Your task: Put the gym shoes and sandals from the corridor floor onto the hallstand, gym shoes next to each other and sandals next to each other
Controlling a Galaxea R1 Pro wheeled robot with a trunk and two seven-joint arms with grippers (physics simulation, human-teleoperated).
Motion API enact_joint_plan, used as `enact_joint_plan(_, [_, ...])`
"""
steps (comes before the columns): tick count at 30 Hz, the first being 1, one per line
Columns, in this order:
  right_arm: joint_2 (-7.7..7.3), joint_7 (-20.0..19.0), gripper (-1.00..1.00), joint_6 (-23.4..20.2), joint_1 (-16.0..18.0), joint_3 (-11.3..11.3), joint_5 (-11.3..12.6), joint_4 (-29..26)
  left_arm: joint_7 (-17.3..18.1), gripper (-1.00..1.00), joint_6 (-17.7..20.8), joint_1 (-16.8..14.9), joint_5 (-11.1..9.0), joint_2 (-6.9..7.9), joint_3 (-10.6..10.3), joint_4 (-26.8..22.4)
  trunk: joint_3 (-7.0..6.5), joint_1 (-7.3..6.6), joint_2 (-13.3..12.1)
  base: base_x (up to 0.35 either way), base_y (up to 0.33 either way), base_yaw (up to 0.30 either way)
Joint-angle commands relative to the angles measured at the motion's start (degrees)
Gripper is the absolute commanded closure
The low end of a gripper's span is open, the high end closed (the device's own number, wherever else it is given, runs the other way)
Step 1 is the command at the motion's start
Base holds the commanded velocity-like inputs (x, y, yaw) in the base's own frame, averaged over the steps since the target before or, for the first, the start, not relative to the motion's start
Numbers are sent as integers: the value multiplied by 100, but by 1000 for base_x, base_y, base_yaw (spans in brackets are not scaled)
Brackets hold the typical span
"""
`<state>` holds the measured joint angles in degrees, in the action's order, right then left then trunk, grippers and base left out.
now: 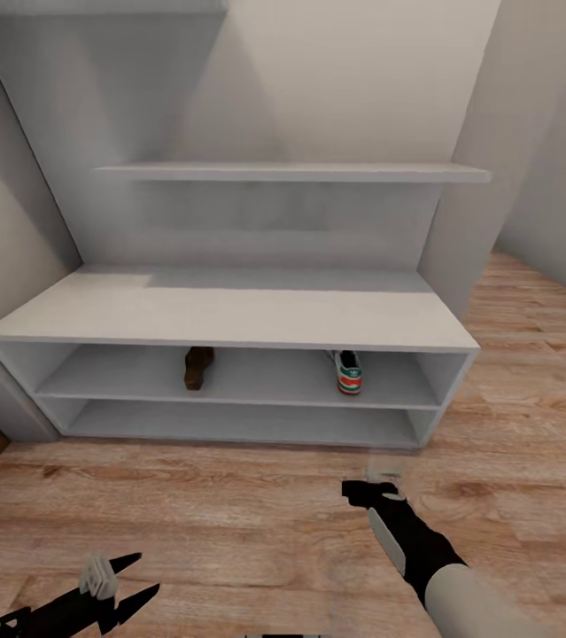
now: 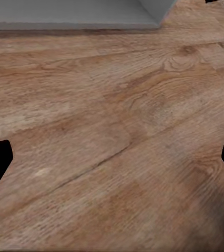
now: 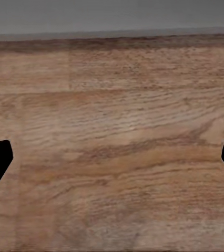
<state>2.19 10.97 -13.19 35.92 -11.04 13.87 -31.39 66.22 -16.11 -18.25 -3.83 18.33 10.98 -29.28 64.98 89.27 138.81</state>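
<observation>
A pale-grey hallstand [image 1: 229, 310] stands against the corridor wall, its low tabletop over two open shelf levels. On the upper shelf level sit a brown sandal [image 1: 198, 367], left of centre, and a white gym shoe [image 1: 348, 372] with green stripes and a red-orange heel, well apart to its right. Both arms hang over the wood-grain corridor floor [image 1: 229, 514]: the left claw [image 1: 127, 580] spread wide and empty, the right claw [image 1: 369, 490] likewise wide, its fingertips at the edges of the wrist view.
</observation>
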Motion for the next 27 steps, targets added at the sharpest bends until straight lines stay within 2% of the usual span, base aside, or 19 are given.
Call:
enact_joint_plan(1, [-13,-92,-100,125,-21,-82,52,113,-7,-100,-32,-3,-4,-1,10,13,4,-2,2,-18,0,0])
enact_joint_plan(3, [-85,-696,-100,691,-94,-181,36,616,-182,-100,-32,-3,1,-6,12,54,4,-2,2,-10,0,0])
enact_joint_plan(6, [-246,-1264,-100,1204,-127,-222,0,1116,-456,-100,-38,-3,8,-11,11,97,4,-2,2,-4,0,0])
enact_joint_plan(7, [-351,-1537,-100,1435,-139,-232,-12,1357,-601,-100,-39,-2,10,-15,10,151,4,-2,2,-2,0,0])
enact_joint_plan(8, [-645,-2236,-100,2002,-176,-244,-13,1907,-854,-100,-46,-2,2,-20,10,336,4,-2,2,0,0,0])
enact_joint_plan(9, [-703,-2388,-100,2116,-182,-245,-12,1999,-883,-100,-47,-2,1,-20,10,362,4,-2,2,0,0,0])
enact_joint_plan(10, [-821,-2696,-100,2338,-192,-247,-9,2152,-924,-100,-46,-3,-1,-21,10,400,4,-2,2,0,0,0])
enact_joint_plan(12, [-939,-2993,-100,2532,-198,-248,-5,2272,-952,-100,-48,-2,-5,-22,10,424,4,-2,2,0,0,0])
enact_joint_plan(13, [-1057,-3259,-100,2684,-208,-247,0,2371,-971,-100,-47,-2,-4,-22,10,439,4,-2,2,0,0,0])
enact_joint_plan(15, [-1200,-3545,-100,2824,-231,-244,8,2501,-985,-100,-47,-3,-4,-22,13,453,4,-2,2,0,0,0])
enact_joint_plan(20, [-1397,-3824,-100,2963,-277,-220,24,2678,-1004,-100,-46,-1,-4,-14,25,472,4,-2,2,0,0,0])
enact_joint_plan(25, [-1423,-3837,-100,2979,-295,-218,21,2710,-1005,-100,-43,-2,-4,-14,27,483,4,-2,2,0,0,0])
enact_joint_plan(27, [-1435,-3839,-100,3043,-426,-215,26,2775,-1006,-100,-41,9,-5,-7,36,490,4,-2,2,0,0,0])
